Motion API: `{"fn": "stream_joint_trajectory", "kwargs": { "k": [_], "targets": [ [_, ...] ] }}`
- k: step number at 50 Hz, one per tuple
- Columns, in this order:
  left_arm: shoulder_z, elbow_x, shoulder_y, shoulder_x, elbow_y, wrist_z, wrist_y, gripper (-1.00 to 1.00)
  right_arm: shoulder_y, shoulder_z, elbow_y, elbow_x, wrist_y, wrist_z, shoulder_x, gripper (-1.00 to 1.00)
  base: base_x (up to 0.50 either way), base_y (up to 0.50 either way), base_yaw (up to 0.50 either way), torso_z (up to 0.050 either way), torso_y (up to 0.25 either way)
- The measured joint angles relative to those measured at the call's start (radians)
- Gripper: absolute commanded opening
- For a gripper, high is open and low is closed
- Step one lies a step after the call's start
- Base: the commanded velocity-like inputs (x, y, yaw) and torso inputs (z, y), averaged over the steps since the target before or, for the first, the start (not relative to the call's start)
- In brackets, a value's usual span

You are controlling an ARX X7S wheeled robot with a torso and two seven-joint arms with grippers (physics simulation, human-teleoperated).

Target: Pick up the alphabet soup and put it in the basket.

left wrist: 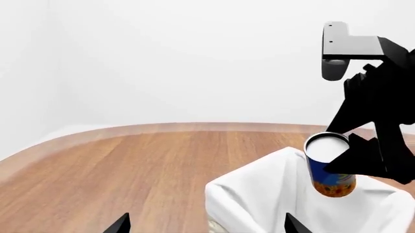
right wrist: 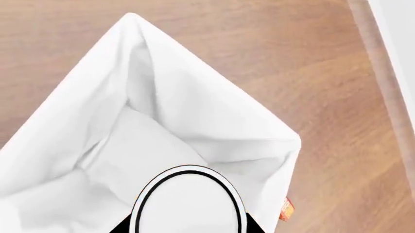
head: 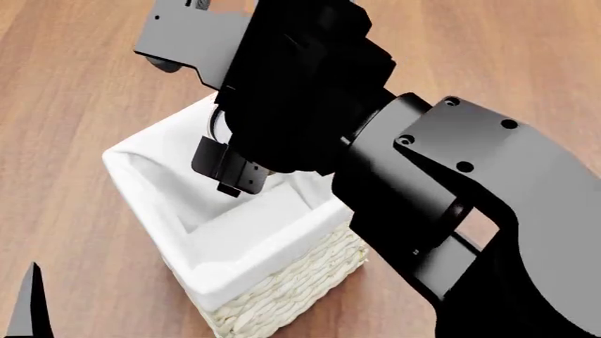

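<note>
So, quick rundown:
step: carry's basically over, drop-off is what's left.
can (left wrist: 331, 165): up in the air, tilted a bit, right over the open basket (head: 253, 264), not touching the liner as far as I can tell.
right gripper (left wrist: 353, 158): clamped on the can's sides, jaws only as wide as the can.
left gripper (left wrist: 206, 227): just two fingertips poking into its own wrist view, spread apart, holding nothing, near the basket.
next: I'd guess lower it a touch inside the rim, then let go.
watch: can looks closer to one corner than dead centre.
</note>
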Motion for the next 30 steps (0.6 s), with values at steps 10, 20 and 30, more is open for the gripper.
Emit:
{"fn": "stream_joint_trajectory", "kwargs": {
  "k": [10, 20, 30],
  "targets": [
    [-0.003, -0.002, 0.006, -0.007, 0.002, -0.006, 0.009, 1.0, -0.031, -0.006, 0.028, 0.001, -0.026, 0.011, -0.019, -1.0, 0.0, 0.0, 0.0, 0.0, 0.001],
    [-0.004, -0.003, 0.01, -0.013, -0.001, -0.009, 0.017, 1.0, -0.053, -0.037, 0.055, 0.045, -0.058, 0.049, -0.03, -1.0, 0.0, 0.0, 0.0, 0.001, 0.0],
    [-0.003, -0.003, 0.012, -0.018, -0.002, -0.012, 0.023, 1.0, -0.068, -0.072, 0.07, 0.095, -0.083, 0.09, -0.034, -1.0, 0.0, 0.0, 0.0, 0.0, 0.001]
  ]
}}
